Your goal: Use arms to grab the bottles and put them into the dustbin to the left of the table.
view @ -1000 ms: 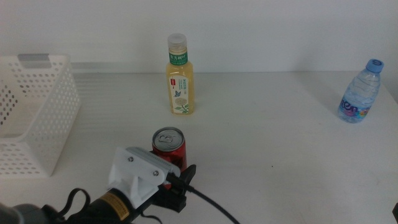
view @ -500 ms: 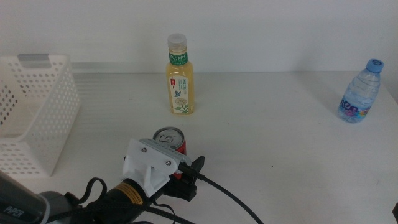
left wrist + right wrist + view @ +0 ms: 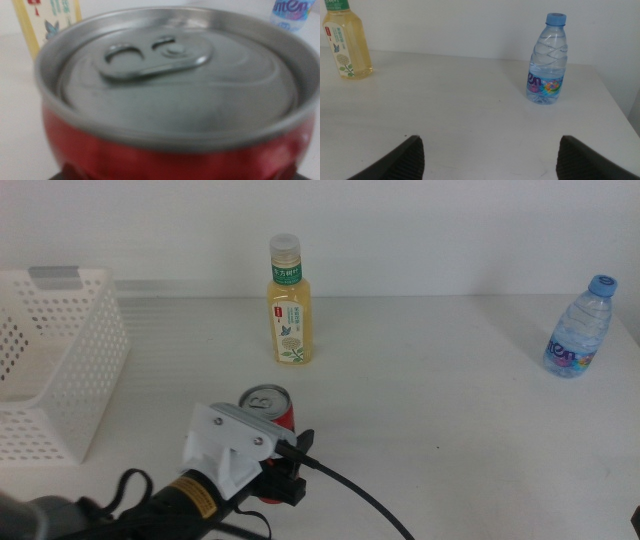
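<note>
Desk (image 3: 450, 440): white, matt, wide, carrying everything in view. Basket (image 3: 60, 360): white plastic, walls perforated with round holes, grey tab on the far rim, standing at the desk's left edge; the part of its inside that shows holds nothing. Left arm (image 3: 200, 490): enters from the lower left, white blocky housing, yellow label, thick black cable; writing on the label too small to read. Left end effector (image 3: 275, 470): at the red can, partly hidden behind the housing in the middle view, so whether it is apart or clamped cannot be told. Tea bottle (image 3: 288, 305): yellow liquid, white cap, green band at the neck, label with a red patch and a flower print; upright at the back centre of the desk, characters illegible. Water bottle (image 3: 547, 60): clear, blue cap, label lettering partly readable as "en"; upright at the far right, well apart from the others. Red can (image 3: 170, 100): slim, silver lid, pull tab unopened, upright near the front of the desk, in front of the tea bottle. Right end effector (image 3: 490, 160): low over the near right of the desk, jaws wide apart, holding nothing.
</note>
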`<control>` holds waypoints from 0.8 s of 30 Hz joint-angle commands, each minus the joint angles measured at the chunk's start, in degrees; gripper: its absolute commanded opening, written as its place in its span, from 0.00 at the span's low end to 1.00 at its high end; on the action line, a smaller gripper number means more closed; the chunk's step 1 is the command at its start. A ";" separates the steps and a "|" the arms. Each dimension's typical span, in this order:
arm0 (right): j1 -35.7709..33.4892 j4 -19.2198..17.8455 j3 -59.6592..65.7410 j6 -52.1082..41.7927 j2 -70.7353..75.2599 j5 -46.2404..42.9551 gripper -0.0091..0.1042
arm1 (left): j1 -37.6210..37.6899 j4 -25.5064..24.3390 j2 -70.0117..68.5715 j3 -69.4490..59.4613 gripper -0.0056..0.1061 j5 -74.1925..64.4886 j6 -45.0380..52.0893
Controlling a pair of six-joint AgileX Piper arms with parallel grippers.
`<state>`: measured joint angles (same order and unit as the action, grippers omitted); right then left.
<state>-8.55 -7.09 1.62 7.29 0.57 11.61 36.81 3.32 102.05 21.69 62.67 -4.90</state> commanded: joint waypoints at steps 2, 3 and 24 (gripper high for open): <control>0.56 -0.77 -0.46 -0.21 1.57 -4.37 0.92 | 0.00 1.63 -7.71 -0.31 0.01 8.67 -1.00; 0.56 -0.77 -0.46 -0.21 1.57 -4.37 0.92 | 0.00 2.13 -10.65 -0.62 0.01 5.55 -0.93; 0.56 -0.77 -0.46 -0.21 1.57 -4.37 0.92 | 0.00 7.42 -38.76 3.46 0.01 -30.83 9.22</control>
<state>-8.55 -7.09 1.62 7.29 0.57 11.61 36.81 9.78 65.77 21.83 28.12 3.05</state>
